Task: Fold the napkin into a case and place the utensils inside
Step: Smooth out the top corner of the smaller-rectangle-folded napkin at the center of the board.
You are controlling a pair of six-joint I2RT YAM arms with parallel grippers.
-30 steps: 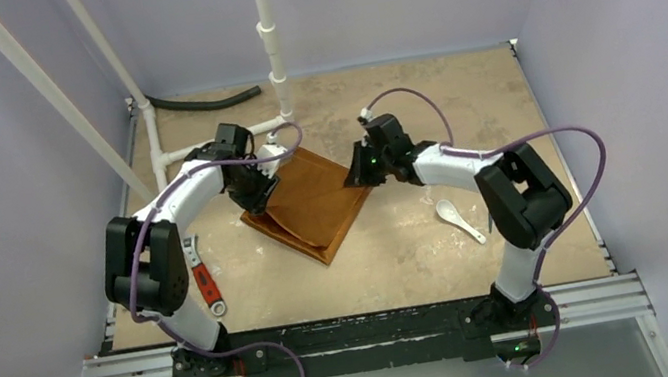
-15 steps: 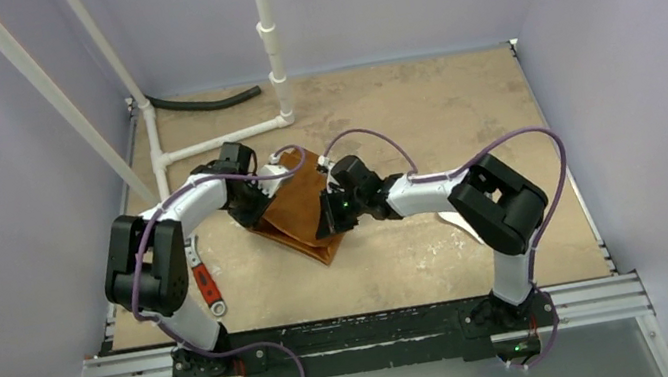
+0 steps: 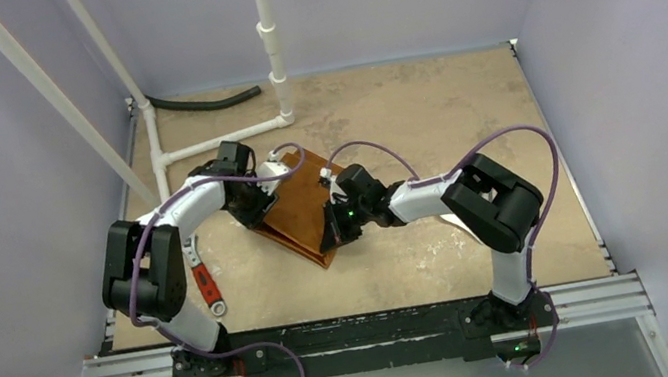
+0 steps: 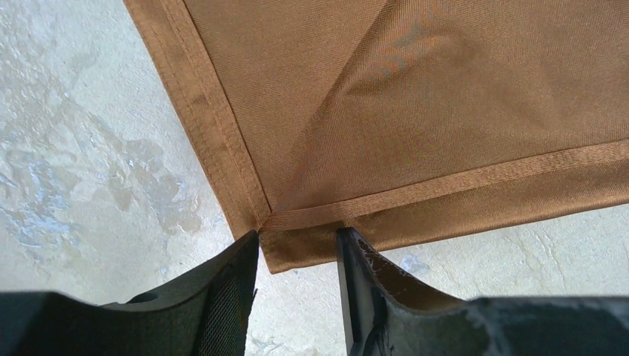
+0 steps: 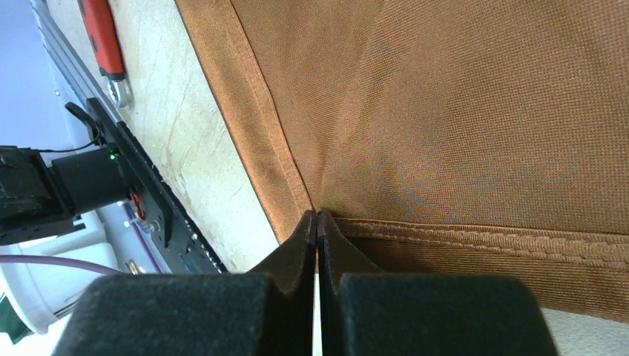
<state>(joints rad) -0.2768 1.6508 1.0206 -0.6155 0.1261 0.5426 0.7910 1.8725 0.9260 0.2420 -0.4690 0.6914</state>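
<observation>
Okay, top view: folded napkin (image 3: pixel 297 204) lies left of centre on the bench (image 3: pixel 429 113), long edges running diagonally. Left gripper (image 3: pixel 258 204) is at its far-left edge and right gripper (image 3: pixel 331 240) at its near corner, with bare bench far and right of the cloth. Red-handled tool (image 3: pixel 207 285) sits near the left edge, apart from the napkin.

Left wrist: jaws apart, straddling a hemmed corner lying flat between them, bare bench either side.

Right wrist: jaws together, pinching the napkin where two hemmed edges meet — cloth puckers at the tips.
</observation>
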